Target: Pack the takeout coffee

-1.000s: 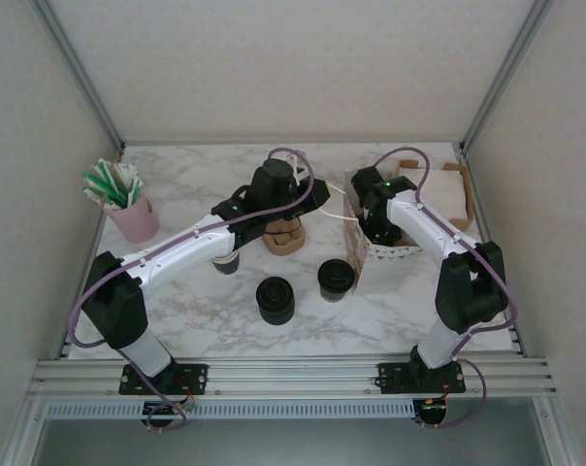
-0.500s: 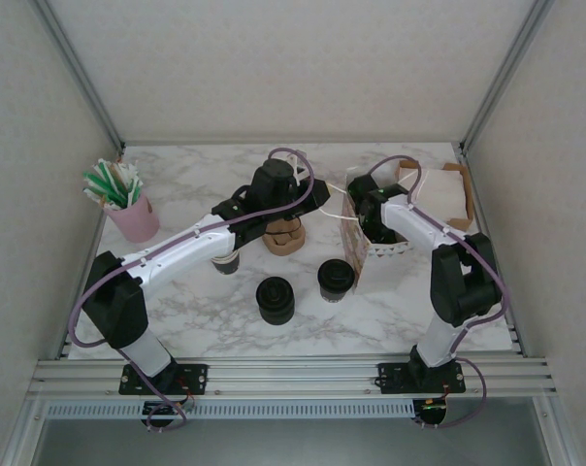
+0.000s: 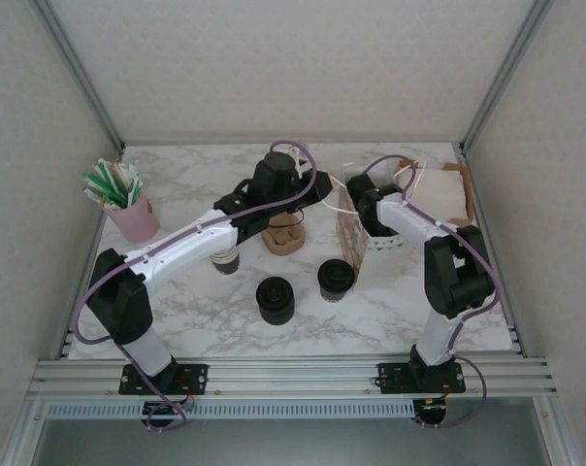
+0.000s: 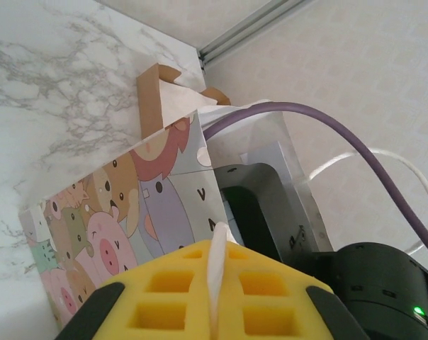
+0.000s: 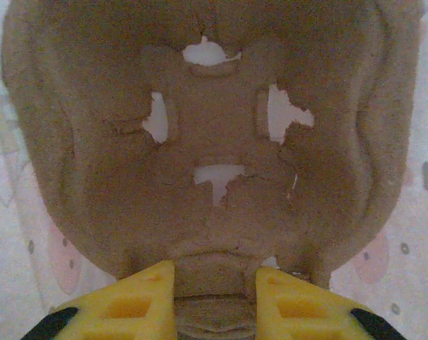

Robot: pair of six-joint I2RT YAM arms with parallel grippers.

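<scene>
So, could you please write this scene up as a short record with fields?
Left pincer: shut on the handle of the bag
Right pincer: part open at the tray, inside the bag
Coffee: lidded, on the table beside the bag, not packed
Bag state: upright, mouth open

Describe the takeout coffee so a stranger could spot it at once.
On the marble table, find the cartoon-print bag right of centre. Just in front of it, toward the arms' bases, stands the coffee: a small cup with a black lid, unlike the bare lid stack to its left.
</scene>
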